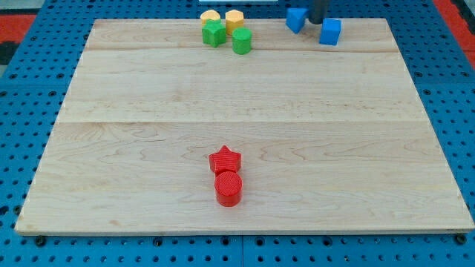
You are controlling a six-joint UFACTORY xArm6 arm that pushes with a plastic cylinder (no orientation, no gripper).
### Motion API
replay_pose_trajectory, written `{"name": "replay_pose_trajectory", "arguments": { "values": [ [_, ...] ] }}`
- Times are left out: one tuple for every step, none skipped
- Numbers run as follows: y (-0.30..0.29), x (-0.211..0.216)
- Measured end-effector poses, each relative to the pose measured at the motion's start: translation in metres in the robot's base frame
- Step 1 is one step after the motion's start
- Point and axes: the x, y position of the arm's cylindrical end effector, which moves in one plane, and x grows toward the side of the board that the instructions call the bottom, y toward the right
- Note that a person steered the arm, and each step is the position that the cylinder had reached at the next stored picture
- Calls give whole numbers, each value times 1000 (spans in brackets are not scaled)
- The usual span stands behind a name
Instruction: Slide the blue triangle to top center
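The blue triangle [296, 19] lies at the view's top edge of the wooden board [237, 96], right of centre. A blue cube [330, 32] sits just to its right and a little lower. My tip [317, 23] comes down from the view's top between the two blue blocks, close to both. Whether it touches either one cannot be told.
Two yellow blocks [210, 16] [234, 18] and two green blocks [214, 33] [242, 41] cluster at the top centre-left. A red star [225, 159] touches a red cylinder [228, 188] near the bottom centre. A blue pegboard [30, 89] surrounds the board.
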Motion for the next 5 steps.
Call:
{"name": "replay_pose_trajectory", "arguments": {
  "values": [
    [0,1],
    [6,0],
    [-30,0],
    [-67,13],
    [-65,37]
  ]
}}
